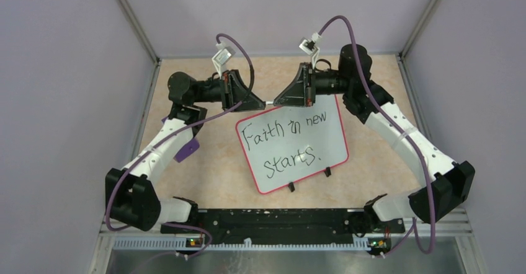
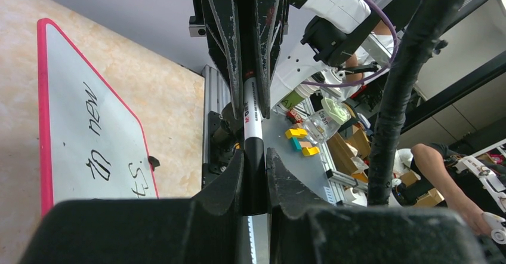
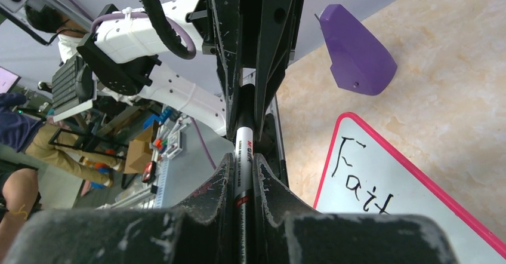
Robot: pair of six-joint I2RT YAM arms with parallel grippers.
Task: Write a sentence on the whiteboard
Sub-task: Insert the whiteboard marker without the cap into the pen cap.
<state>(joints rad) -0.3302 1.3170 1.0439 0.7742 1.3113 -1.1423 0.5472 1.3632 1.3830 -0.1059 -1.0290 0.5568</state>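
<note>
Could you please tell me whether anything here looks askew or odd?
The whiteboard lies skewed on the table. Oddly, the left pincer and right pincer both grip one marker, held between them.

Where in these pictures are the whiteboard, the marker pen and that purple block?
whiteboard [image 1: 332, 139], top view, bare white area right of the writing.
marker [image 2: 253, 119], left wrist view, its white printed barrel.
purple block [image 3: 358, 52], right wrist view, middle of its broad face.
</note>
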